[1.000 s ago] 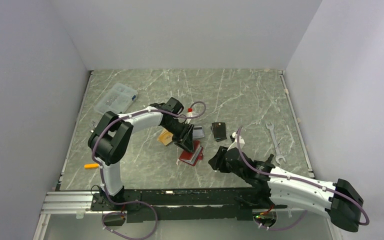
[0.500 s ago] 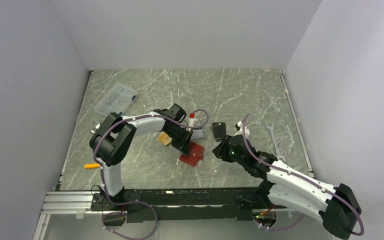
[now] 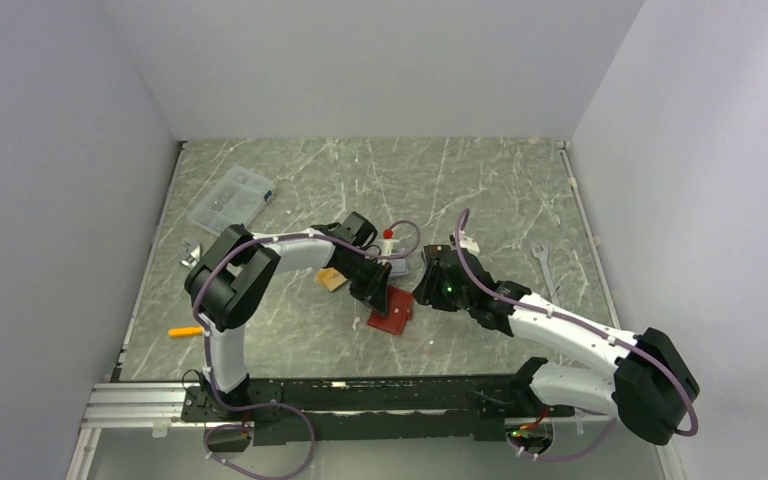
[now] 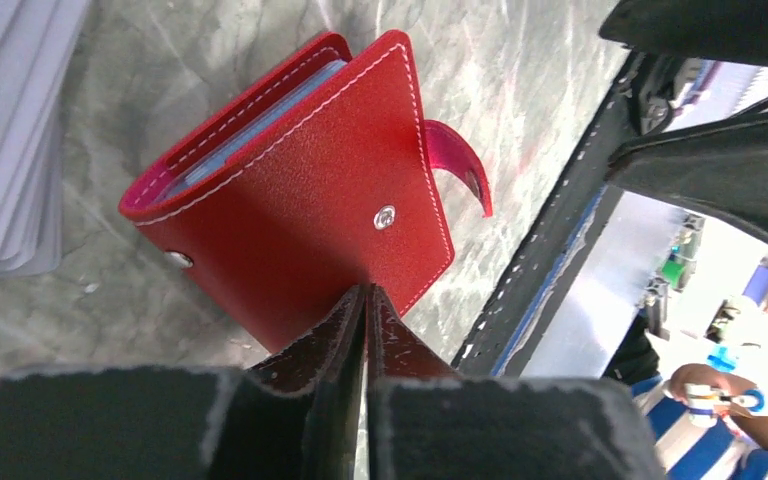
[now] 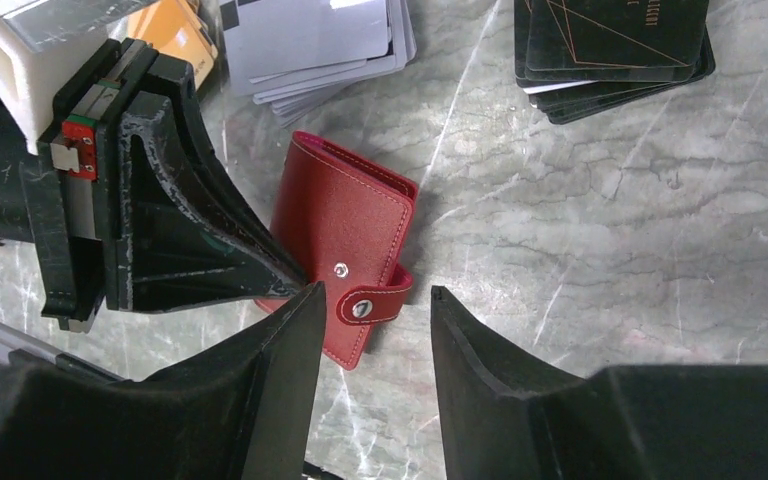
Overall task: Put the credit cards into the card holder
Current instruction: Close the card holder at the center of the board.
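Your left gripper (image 4: pixel 364 300) has its fingers pinched together, tips pressing the folded card holder (image 4: pixel 300 190) flat on the table (image 5: pixel 600 200). Your right gripper (image 5: pixel 372 305) hangs spread apart over its snap tab (image 5: pixel 370 305). Silver-white credit cards (image 5: pixel 310 45) lie at the holder's 12 o'clock.

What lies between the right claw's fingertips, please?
In the right wrist view, the card holder's snap tab lies between the open right claw's fingertips.

Left arm: reaches from lower left toward frame centre, elbow raised.
Left gripper (image 4: pixel 365 295): fingers pressed together.
Right arm: stretches from lower right toward centre.
Right gripper (image 5: pixel 370 295): fingers parted.
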{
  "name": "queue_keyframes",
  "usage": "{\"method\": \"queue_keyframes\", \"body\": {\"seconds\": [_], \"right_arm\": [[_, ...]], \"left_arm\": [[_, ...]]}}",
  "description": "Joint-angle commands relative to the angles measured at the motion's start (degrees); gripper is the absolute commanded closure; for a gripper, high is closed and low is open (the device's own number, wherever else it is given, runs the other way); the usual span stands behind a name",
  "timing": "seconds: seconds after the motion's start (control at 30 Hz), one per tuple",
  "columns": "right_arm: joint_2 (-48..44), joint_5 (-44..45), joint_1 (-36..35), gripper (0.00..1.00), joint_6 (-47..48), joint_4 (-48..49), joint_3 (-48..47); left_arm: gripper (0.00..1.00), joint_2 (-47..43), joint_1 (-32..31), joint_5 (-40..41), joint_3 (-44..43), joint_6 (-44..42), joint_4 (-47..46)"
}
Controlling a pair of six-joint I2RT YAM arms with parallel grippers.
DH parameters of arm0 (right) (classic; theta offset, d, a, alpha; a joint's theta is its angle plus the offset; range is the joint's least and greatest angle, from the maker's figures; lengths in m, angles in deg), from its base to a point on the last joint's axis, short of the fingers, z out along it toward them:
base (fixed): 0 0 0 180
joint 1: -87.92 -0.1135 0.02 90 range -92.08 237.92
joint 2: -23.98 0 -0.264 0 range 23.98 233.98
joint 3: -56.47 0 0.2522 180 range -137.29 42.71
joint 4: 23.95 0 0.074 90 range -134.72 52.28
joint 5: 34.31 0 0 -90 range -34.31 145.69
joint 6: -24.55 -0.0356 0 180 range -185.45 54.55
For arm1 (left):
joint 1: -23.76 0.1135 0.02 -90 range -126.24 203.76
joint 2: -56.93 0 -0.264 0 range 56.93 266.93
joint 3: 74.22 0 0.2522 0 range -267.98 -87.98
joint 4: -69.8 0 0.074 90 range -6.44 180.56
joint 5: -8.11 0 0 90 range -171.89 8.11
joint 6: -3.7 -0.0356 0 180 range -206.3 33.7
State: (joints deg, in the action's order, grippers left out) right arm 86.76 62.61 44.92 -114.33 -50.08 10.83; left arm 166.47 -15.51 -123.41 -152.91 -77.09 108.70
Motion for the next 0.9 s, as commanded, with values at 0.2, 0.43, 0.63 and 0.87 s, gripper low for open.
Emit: {"method": "queue_keyframes", "body": {"seconds": [0.2, 0.43, 0.63, 0.87], "right_arm": [[-1.4, -0.9, 1.8, 0.50, 1.9, 1.0, -1.3], [3.1, -0.9, 2.6, 0.48, 5.0, -0.9, -7.3], [10.6, -2.9, 2.7, 0.40, 7.6, -0.7, -13.5], [19.4, -5.5, 1.7, 0.38, 9.8, 1.6, -19.5]], "left_arm": [[0.53, -5.0, 2.5, -11.0, 3.2, 4.9, -6.4], [0.01, -13.6, 8.4, -11.7, -5.3, -5.4, 8.8], [0.01, -20.0, 12.8, 3.7, -14.1, -18.1, 23.7], [0.01, -20.0, 30.7, -12.1, -12.4, -19.0, 25.8]]}}
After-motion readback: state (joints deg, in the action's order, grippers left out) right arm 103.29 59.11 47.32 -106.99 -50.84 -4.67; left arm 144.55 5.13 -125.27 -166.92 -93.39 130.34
